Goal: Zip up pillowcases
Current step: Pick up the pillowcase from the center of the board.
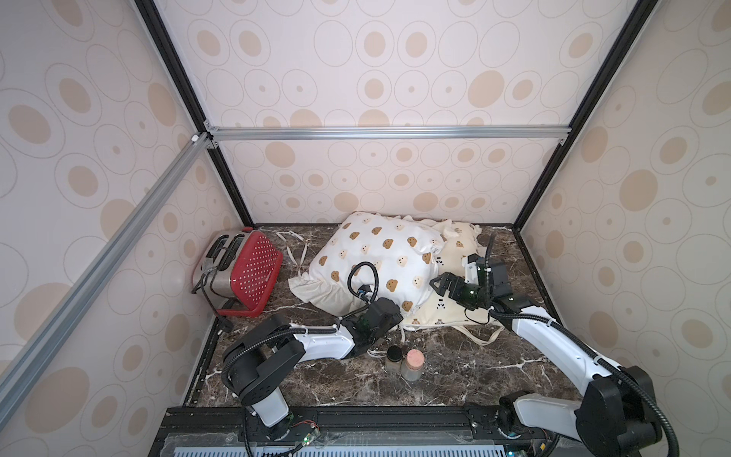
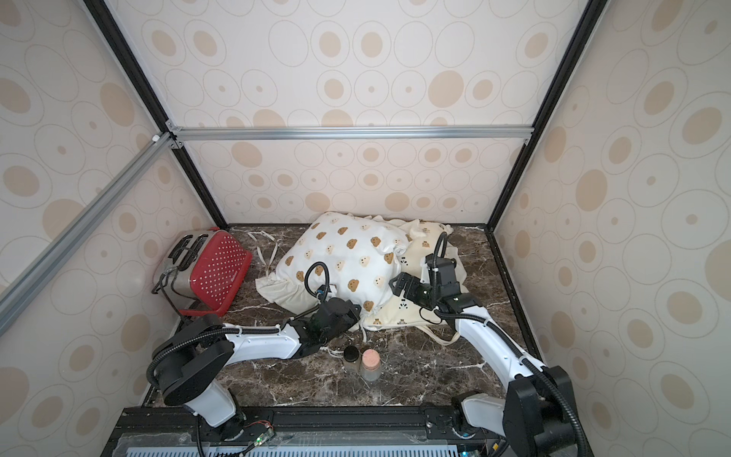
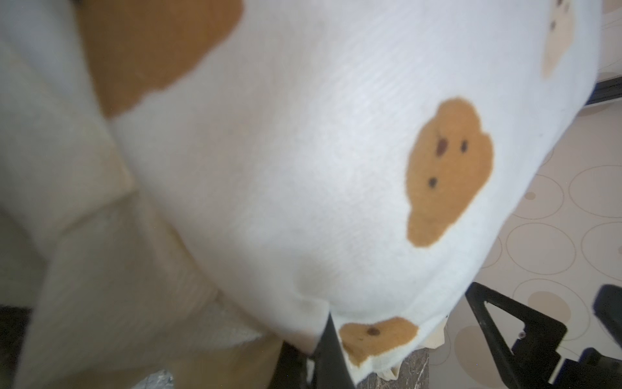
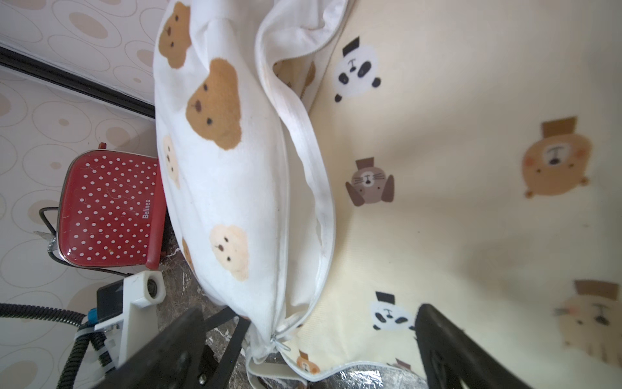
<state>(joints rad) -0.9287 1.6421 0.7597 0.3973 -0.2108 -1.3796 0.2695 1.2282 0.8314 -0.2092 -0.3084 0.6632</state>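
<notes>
As the white pillow (image 1: pixel 379 253) is pinched by the left claw (image 3: pixel 328 336), its zip pull (image 4: pixel 280 343) is framed — dead ahead — by the wide right claw (image 1: pixel 440 285).

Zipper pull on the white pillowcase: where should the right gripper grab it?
Pinch the small metal pull at the white pillowcase corner. Come from that closed end, where the right gripper hangs open: the seam gapes beyond it.
</notes>
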